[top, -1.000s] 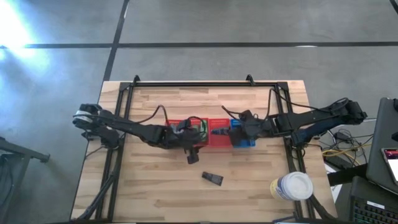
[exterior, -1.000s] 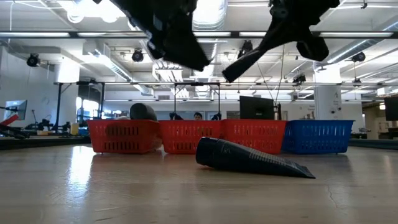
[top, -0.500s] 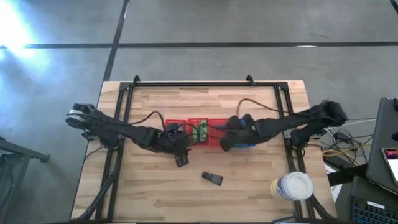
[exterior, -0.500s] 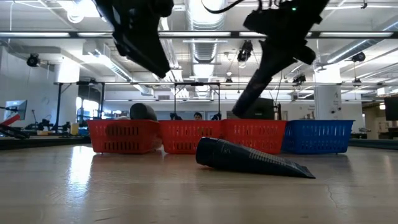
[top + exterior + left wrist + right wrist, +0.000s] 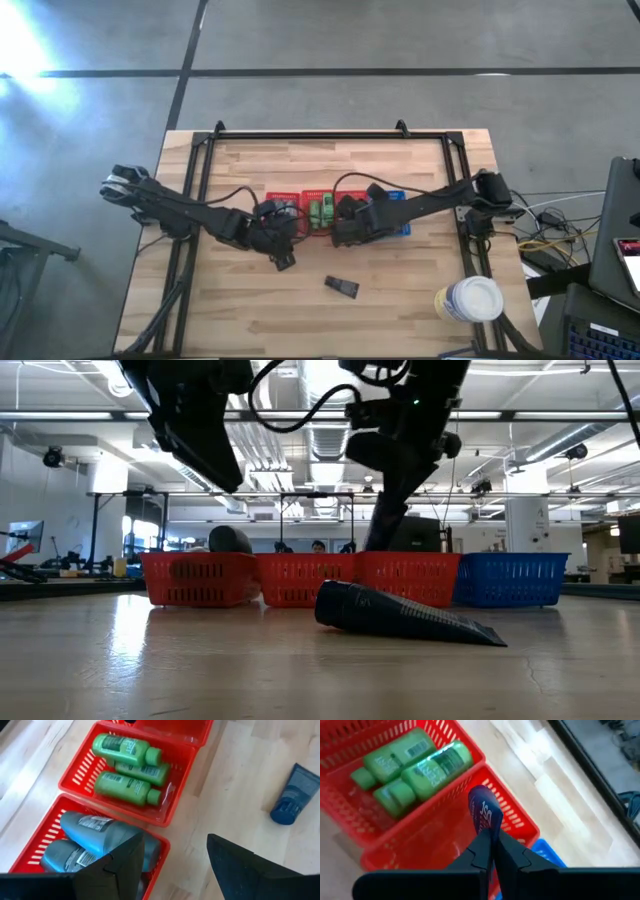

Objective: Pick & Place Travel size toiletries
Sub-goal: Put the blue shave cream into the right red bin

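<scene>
Left gripper [image 5: 175, 865]: spread, empty, above red baskets [image 5: 172, 750] | right gripper [image 5: 492, 845]: clenched on dark-blue tube [image 5: 484, 815] over empty red basket | dark tube [image 5: 342, 288]: lying on table [image 5: 240, 310], apart from baskets | green bottles [image 5: 127, 767]: in basket

Grey concrete floor [image 5: 400, 40], light wooden table [image 5: 240, 300], bright ceiling strip lights [image 5: 330, 420], exposed ducts [image 5: 330, 455].

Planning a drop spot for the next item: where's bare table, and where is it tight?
Free: the table behind the red baskets, and the front-left corner. Crowded: mid-table, where the left gripper and the right gripper, pinching a dark-blue item, converge on the basket row. A dark tube lies in front; a white-lidded jar fills the front-right corner.
</scene>
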Controlling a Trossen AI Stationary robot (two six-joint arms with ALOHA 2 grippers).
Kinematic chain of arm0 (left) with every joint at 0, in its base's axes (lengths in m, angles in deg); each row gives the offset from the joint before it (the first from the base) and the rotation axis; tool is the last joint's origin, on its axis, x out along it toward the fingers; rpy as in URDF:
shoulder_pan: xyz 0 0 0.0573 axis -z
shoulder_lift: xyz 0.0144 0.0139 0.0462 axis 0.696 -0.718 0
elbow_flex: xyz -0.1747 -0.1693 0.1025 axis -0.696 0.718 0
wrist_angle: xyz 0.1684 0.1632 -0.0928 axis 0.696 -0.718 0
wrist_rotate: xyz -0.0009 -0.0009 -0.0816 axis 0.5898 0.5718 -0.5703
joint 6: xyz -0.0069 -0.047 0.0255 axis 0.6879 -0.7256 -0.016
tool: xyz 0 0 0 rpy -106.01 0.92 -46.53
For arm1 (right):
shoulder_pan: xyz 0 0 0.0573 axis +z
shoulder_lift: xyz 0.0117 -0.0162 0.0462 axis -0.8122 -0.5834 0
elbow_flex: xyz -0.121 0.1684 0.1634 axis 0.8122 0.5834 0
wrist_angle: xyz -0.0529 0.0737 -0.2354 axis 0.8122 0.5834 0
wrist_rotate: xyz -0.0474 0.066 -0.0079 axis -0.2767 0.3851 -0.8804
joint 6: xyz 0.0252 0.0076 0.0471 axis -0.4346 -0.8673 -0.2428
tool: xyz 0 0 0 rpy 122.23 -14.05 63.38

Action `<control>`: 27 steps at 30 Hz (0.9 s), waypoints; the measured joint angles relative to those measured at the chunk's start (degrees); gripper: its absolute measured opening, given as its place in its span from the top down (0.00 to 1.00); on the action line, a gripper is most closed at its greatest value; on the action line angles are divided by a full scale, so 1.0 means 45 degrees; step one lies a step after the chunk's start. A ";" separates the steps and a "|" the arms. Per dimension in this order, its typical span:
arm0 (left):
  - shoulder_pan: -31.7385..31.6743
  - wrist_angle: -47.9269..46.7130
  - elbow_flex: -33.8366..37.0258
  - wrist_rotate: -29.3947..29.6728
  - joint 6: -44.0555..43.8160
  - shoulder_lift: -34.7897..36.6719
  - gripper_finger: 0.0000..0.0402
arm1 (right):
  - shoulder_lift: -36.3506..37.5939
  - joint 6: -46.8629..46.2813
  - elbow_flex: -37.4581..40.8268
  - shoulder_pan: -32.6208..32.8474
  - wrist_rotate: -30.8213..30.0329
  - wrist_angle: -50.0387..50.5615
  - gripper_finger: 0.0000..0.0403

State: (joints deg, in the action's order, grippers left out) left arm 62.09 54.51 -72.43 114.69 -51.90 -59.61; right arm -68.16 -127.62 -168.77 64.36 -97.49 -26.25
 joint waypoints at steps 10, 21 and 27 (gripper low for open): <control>0.0344 -0.0134 0.0260 -0.0037 -0.0318 0.0104 0.45 | -0.1096 0.0049 -0.0624 -0.0424 0.1729 -0.0158 0.79; 0.0420 -0.0159 0.0260 -0.0042 -0.0149 0.0257 0.45 | 0.0156 0.0003 -0.0619 0.0017 0.2988 -0.0444 0.44; 0.0857 -0.0210 0.0265 -0.0215 0.1186 0.0266 0.45 | 0.1093 0.1022 -0.0502 0.0472 0.5581 -0.0616 0.36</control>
State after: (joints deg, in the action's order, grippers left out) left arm 65.94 53.57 -71.24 113.73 -46.57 -58.42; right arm -63.24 -123.02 -171.03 66.48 -72.37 -29.02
